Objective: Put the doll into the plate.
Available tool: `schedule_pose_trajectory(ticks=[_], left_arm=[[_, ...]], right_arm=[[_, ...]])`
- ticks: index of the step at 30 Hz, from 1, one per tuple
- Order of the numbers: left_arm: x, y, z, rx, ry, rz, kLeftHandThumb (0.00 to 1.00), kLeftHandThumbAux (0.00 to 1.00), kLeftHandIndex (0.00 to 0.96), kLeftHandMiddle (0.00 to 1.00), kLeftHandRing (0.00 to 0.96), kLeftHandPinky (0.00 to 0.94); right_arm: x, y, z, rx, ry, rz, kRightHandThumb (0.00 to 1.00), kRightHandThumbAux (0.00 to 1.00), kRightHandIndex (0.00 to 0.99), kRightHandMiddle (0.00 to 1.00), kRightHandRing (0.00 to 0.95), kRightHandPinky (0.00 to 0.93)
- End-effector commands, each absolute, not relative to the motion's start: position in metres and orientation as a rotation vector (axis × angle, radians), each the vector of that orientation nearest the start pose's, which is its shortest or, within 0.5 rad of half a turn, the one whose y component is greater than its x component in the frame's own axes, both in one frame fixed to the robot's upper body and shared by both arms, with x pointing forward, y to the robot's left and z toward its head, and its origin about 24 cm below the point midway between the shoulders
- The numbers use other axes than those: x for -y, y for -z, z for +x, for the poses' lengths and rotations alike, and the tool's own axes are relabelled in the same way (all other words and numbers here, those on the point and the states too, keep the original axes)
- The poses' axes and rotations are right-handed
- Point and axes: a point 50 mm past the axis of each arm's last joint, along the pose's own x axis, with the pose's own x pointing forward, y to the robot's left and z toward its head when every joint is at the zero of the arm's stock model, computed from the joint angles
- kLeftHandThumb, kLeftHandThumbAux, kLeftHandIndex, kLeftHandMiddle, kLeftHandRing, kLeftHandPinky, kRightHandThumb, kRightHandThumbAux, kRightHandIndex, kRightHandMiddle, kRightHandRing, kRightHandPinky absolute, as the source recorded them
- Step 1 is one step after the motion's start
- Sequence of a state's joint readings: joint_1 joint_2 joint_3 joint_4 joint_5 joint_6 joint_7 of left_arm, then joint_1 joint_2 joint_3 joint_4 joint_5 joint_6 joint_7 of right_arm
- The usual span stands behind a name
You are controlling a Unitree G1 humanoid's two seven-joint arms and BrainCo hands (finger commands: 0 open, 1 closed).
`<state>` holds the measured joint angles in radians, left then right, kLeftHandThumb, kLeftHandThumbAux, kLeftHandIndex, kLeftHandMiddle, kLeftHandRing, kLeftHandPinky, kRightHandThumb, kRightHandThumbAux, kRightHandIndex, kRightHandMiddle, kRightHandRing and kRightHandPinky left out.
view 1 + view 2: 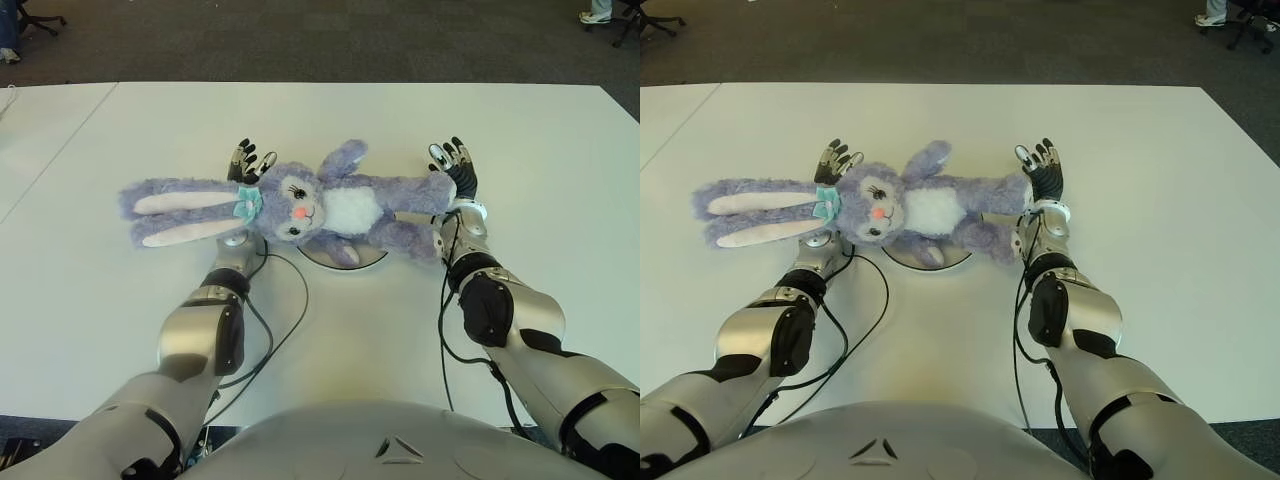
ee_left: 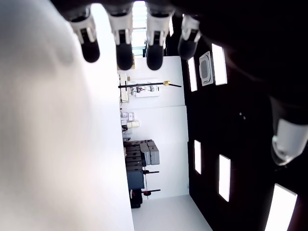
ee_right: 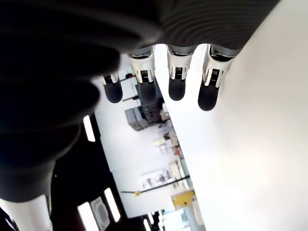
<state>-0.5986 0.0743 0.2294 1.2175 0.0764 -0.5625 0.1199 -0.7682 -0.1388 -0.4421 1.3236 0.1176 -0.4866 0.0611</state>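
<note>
- The doll [image 1: 300, 210], a purple plush rabbit, lies stretched sideways across the white table [image 1: 350, 330], its white belly and lower body over the plate [image 1: 345, 258], while its head and long ears trail off toward the robot's left.
- The plate shows only as a thin round rim poking out beneath the body on the near side; most of it is covered.
- The left hand [image 1: 247, 160] shows just behind the doll's head, fingers extended and spread, gripping nothing that I can see.
- The right hand [image 1: 455, 165] sits at the doll's far end, by its leg, fingers likewise straight and spread; it looks to touch or nearly touch the plush, but no grasp is visible.
- My read: this is the placing or releasing step, with the doll set down over the plate and both hands open on either side of it.
- The next move calls for sliding the left hand out from under the doll's head end without dragging the plush, or, if the overhang matters, nudging the head end in toward the plate's centre.
- The eye views give the whole layout: doll, plate rim, both arms and their cables.
- The left wrist view adds only straight fingertips [image 2: 124, 53] against the room and ceiling lights, with no doll between them.
- The right wrist view shows the same: four fingertips [image 3: 176, 79] extended, nothing purple in the palm, which backs up the empty-handed read.
</note>
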Motion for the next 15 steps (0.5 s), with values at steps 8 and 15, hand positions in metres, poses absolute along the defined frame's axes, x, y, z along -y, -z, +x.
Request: schedule_pose_trajectory(ticks=[8, 15], left_arm=[[-0.171, 0.101, 0.237, -0.554, -0.176, -0.003, 0.0, 0.489, 0.085, 0.133, 0.121, 0.103], [-0.172, 0.102, 0.237, -0.561, -0.171, -0.001, 0.0, 0.494, 0.077, 0.134, 0.121, 0.1]], right_arm=[[0.183, 0.023, 0.321, -0.218, 0.254, 0.241, 0.0, 0.682, 0.018, 0.025, 0.019, 0.034], [0.181, 0.031, 0.314, -0.24, 0.271, 0.266, 0.0, 0.685, 0.019, 0.027, 0.02, 0.035]])
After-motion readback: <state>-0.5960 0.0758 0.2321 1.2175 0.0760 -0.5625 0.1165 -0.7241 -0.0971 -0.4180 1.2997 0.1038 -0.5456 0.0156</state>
